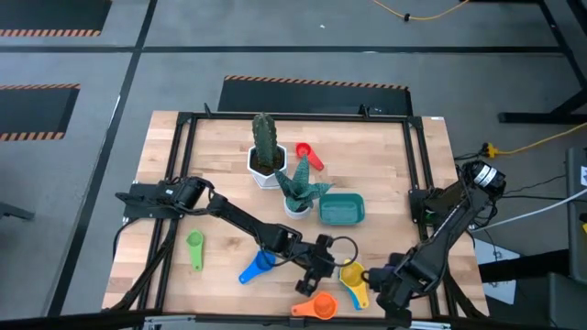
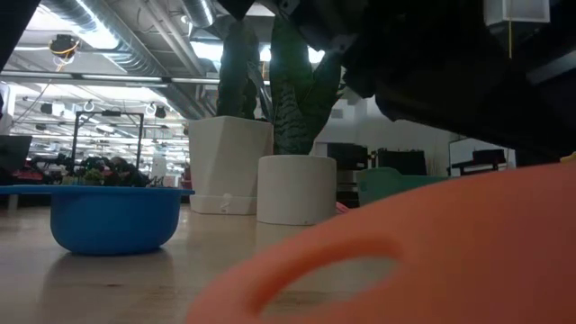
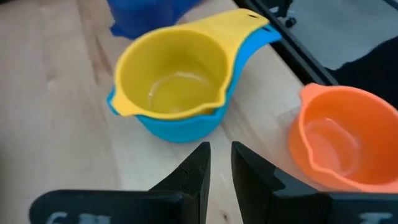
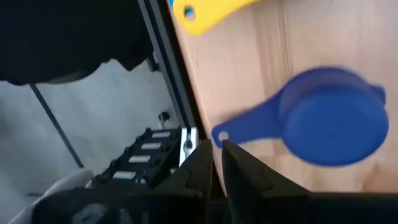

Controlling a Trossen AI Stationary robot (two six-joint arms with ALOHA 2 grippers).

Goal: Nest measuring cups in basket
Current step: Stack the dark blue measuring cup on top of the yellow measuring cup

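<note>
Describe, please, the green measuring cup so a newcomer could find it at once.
Start from the wooden table seen from above and go to its left side, below the left arm's base. The green measuring cup lies there alone on bare wood, the only green scoop, apart from the cups clustered near the grippers.
</note>
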